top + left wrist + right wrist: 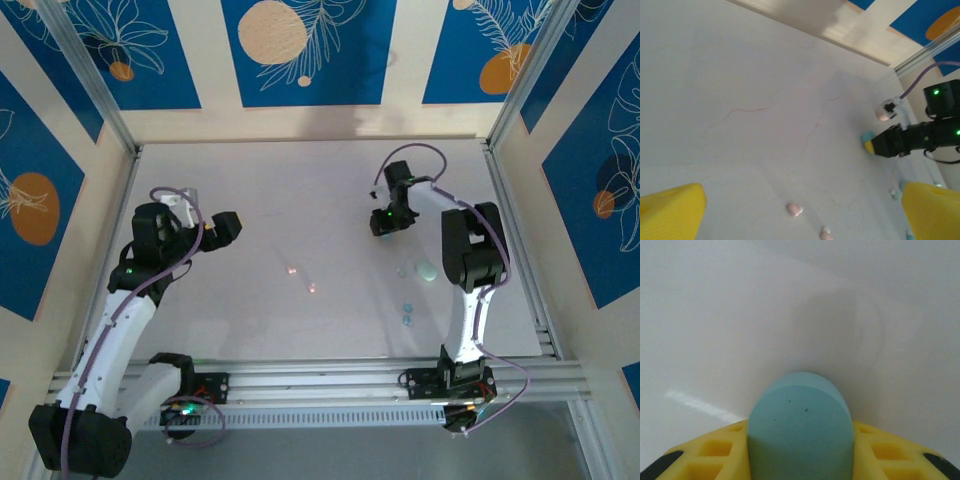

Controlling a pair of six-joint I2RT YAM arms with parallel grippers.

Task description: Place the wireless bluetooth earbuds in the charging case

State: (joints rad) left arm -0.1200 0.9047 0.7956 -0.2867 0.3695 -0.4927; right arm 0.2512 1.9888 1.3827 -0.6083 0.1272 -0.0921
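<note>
Your right gripper is clamping a teal charging case between part-closed yellow fingers, down near the pale, faintly veined table; your left gripper is hanging wide apart, holding nothing; two pink earbuds are lying on the tabletop below it; blue wall panels with orange discs are enclosing the cell.

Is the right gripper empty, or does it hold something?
It holds something: the right gripper pinches a teal rounded object between its yellow fingers.
</note>
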